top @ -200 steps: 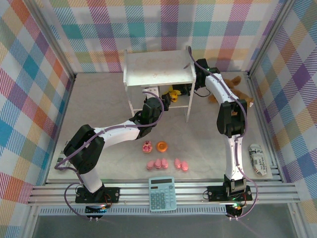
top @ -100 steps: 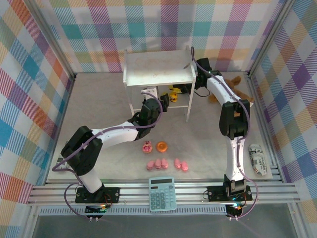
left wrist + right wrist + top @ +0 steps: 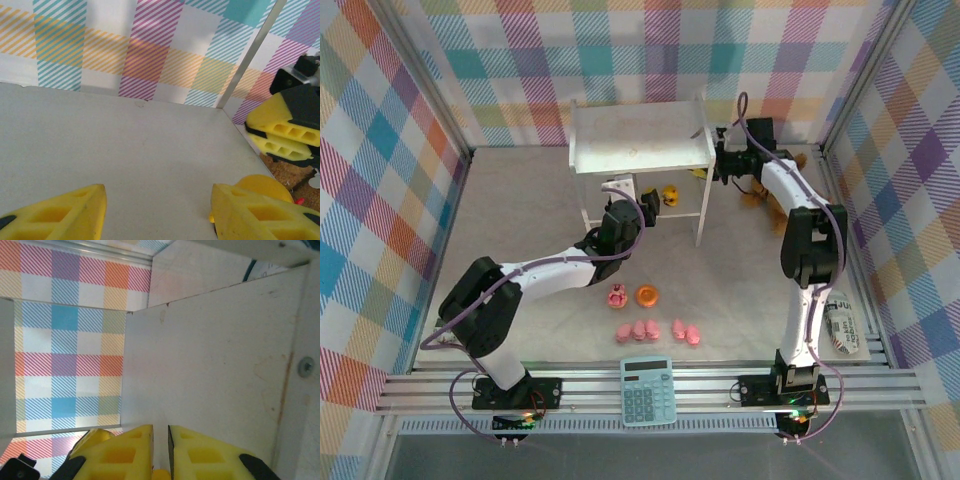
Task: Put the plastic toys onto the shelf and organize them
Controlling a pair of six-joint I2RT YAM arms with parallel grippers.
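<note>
Calculator (image 3: 647, 390) nearest, at the table's front edge between the two arm bases. Behind it five pink pigs (image 3: 655, 331) in a row on the table: three touching, a small gap, then two touching. Just behind them, a pink cupcake (image 3: 617, 296) and an orange ring (image 3: 647, 295) side by side, close but apart. All of these are well short of the shelf (image 3: 640, 140).

Left gripper (image 3: 653, 207) reaches in under the shelf top from the front. On the left wrist view, left gripper (image 3: 157, 200) has its fingers wide apart with nothing between them. Yellow duck (image 3: 265, 184) sits just past the right-hand finger, partly hidden by it. From above, the duck (image 3: 670, 196) is under the shelf top, just beside the left gripper's tips. Can't tell if it's on the lower board or the table.

Right gripper (image 3: 712, 170) is at the shelf's right end, just below the top. On its wrist view, right gripper (image 3: 161, 432) has its fingers nearly together with only a thin slit, nothing seen clamped, and faces a white shelf panel (image 3: 215, 350). Same gripper shows at the right of the left wrist view (image 3: 285, 131), fingers together.

Brown plush (image 3: 798, 163) is at the far right, partly behind the right arm.
</note>
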